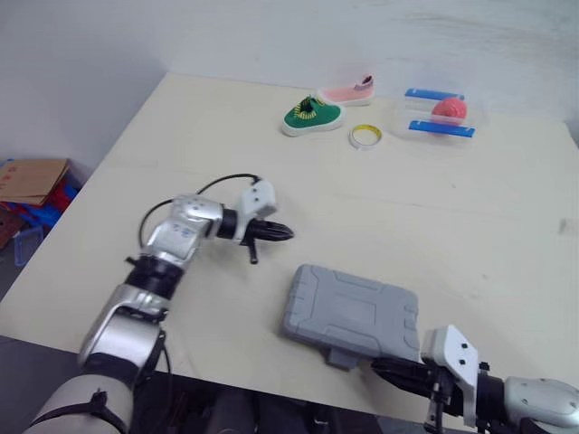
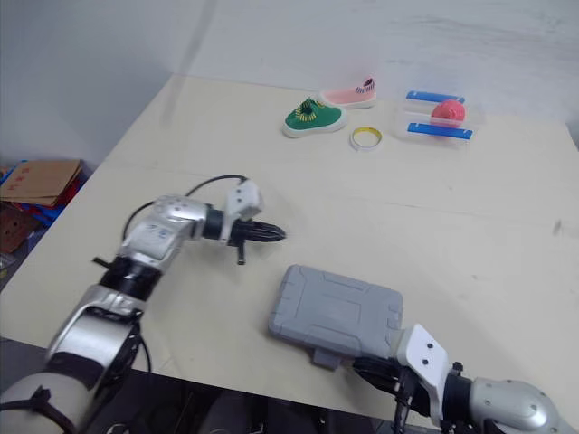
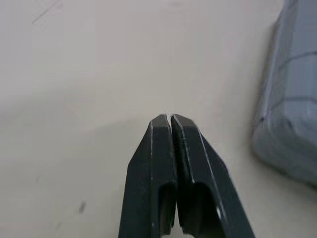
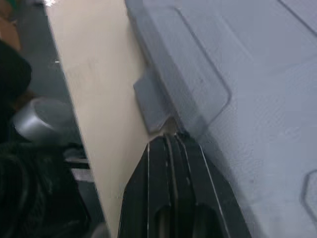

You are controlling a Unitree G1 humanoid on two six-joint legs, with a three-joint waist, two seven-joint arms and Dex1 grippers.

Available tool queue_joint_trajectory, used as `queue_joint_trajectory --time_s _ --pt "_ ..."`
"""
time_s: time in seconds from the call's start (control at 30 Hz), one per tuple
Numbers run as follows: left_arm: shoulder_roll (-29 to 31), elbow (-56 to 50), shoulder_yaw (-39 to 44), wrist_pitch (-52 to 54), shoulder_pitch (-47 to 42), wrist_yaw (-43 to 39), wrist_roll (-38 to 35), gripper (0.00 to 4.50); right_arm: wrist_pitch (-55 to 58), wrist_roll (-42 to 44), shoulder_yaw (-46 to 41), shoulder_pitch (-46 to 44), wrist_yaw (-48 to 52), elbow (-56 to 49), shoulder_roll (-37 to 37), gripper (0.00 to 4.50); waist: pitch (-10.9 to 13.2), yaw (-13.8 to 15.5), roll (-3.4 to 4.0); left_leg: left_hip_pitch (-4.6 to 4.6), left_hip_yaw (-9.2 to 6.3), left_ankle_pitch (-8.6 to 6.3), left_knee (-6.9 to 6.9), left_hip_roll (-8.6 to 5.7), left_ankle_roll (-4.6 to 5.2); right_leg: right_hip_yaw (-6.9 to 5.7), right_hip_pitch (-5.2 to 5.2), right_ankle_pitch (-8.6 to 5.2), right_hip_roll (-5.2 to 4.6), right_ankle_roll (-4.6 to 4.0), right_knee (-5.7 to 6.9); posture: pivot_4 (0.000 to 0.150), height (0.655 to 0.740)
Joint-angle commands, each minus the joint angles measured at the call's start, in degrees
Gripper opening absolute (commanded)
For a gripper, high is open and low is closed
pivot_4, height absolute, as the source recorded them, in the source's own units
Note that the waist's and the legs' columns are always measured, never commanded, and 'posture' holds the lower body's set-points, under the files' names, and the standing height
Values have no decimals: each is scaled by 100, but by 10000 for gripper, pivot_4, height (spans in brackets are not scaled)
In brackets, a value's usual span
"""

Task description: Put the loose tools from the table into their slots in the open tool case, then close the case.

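Note:
The grey tool case (image 1: 351,313) lies flat with its lid down near the table's front edge, its latch tab (image 1: 342,359) pointing toward me. My right gripper (image 1: 384,368) is shut with nothing held; its tips rest at the case's front edge beside the latch tab (image 4: 151,106). My left gripper (image 1: 282,232) is shut and empty, hovering over bare tabletop to the left of and behind the case (image 3: 290,94). I see no loose tools on the table.
At the far side of the table stand a green shoe (image 1: 311,116), a pink shoe (image 1: 348,92), a yellow tape roll (image 1: 365,136) and a clear box with a red ball (image 1: 438,113). Cardboard boxes (image 1: 34,180) lie on the floor at left.

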Motion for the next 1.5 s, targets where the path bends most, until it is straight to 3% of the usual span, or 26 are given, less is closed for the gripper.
queue_joint_trajectory --time_s 0.03,0.17,0.27,0.4,0.47,0.57,0.7,0.83,1.0,1.37,1.5 --pt "-243 383 -16 -356 -249 -92 173 475 172 -277 -36 -125 -289 166 167 0 1 -23 -2 2 0 -4 8 2 8 1 3 1 1 2 5 1500 7304" --pt "-480 510 -99 -408 -308 -300 274 475 214 -465 -255 -258 -534 310 440 0 5 9 -7 12 -8 -6 25 -1 23 0 15 8 -3 2 22 1500 7304" --pt "-342 -259 -281 -160 32 -907 145 475 422 -519 -612 -673 -1057 558 814 0 5 -13 -7 15 -5 10 25 -2 29 0 17 17 -9 -9 27 1500 7304" --pt "-260 -705 -110 102 148 -888 118 475 618 -555 -769 -757 -1034 554 883 0 6 -19 0 25 0 15 26 -2 29 4 17 20 -15 -14 47 1500 7304" --pt "-223 -761 -2 283 106 -846 99 475 720 -425 -899 -684 -918 434 878 0 7 5 2 24 -15 16 25 -2 26 2 17 20 -7 -14 55 1500 7304" --pt "88 -1224 291 789 -75 -1499 -443 475 1174 426 -1491 -146 -529 -221 794 0 17 10 19 16 -24 15 21 -1 20 2 9 16 -1 -15 64 1500 7304" --pt "47 -1832 23 1070 -92 -1915 -696 475 1576 861 -1707 96 -594 -518 825 0 16 6 23 14 -30 22 19 8 5 -1 11 9 8 -14 62 1500 7304" --pt "-336 -1592 -735 648 -79 -1519 64 475 1843 722 -1303 -154 -792 -328 817 0 13 16 25 30 -27 14 26 -20 33 5 37 18 -14 3 43 1500 7304" --pt "-642 -569 -1672 56 -253 -785 1322 475 1916 471 -695 -559 -1013 -124 974 0 -4 10 7 25 -28 15 24 -19 40 14 35 19 -9 6 33 1500 7304" --pt "-647 -554 -2017 -802 -53 -858 1701 475 1742 -66 85 -1379 -1246 524 1363 0 -164 -12 -29 39 -22 12 18 -4 43 15 50 10 -6 -12 13 1500 7304" --pt "-727 -511 -2062 -983 15 -898 1785 475 1504 94 11 -1683 -1164 674 1779 0 -191 -37 -52 42 -20 12 17 -1 44 17 57 7 -7 -24 5 1500 7304"
